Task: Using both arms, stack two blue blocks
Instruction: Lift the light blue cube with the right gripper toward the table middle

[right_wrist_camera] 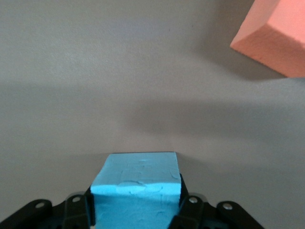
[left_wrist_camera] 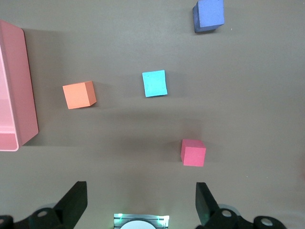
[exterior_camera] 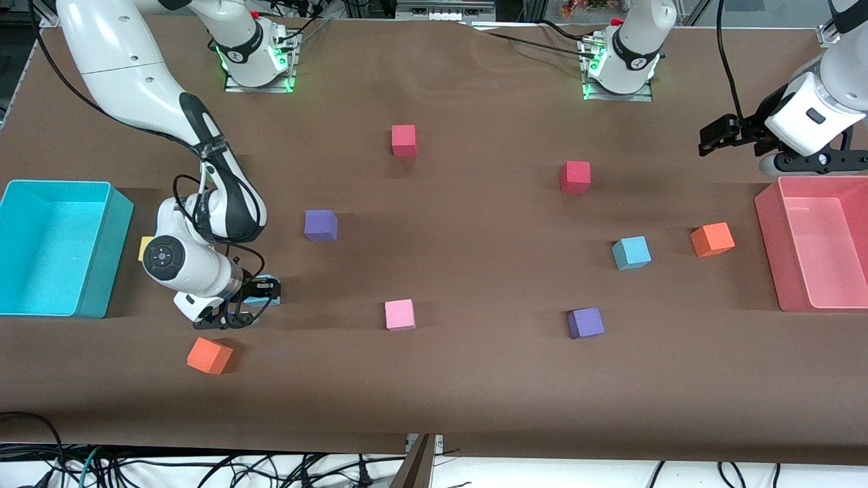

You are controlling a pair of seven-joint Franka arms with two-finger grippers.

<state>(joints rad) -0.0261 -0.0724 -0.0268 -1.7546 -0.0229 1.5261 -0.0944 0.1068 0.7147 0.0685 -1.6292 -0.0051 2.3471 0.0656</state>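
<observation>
- My right pincer (exterior_camera: 252,303) squeezes one blue block (right_wrist_camera: 136,188) low over the desk (exterior_camera: 475,379), ready for carrying.
- Second blue block (exterior_camera: 631,253) rests beside the orange cube (exterior_camera: 712,239) (stacking base, I judge).
- My left pincer (exterior_camera: 712,139) waits, spread wide, above the desk.

One blue block (right_wrist_camera: 136,191) sits clamped in the right gripper (exterior_camera: 254,298). The second blue block (exterior_camera: 631,253) lies flat on the tabletop (exterior_camera: 475,379), near the left arm's end.

The worktop (exterior_camera: 475,379) is plain brown. The blocks are sky-blue (exterior_camera: 631,253) and (right_wrist_camera: 136,191), purple (exterior_camera: 321,225) and (exterior_camera: 585,322), red (exterior_camera: 404,140) and (exterior_camera: 576,176), orange (exterior_camera: 712,239) and (exterior_camera: 209,356), and pink (exterior_camera: 400,314). One bin (exterior_camera: 102,257) is turquoise, the other bin (exterior_camera: 770,237) is pink. Both arms are white with black claws (exterior_camera: 234,318) (left_wrist_camera: 140,202).
</observation>
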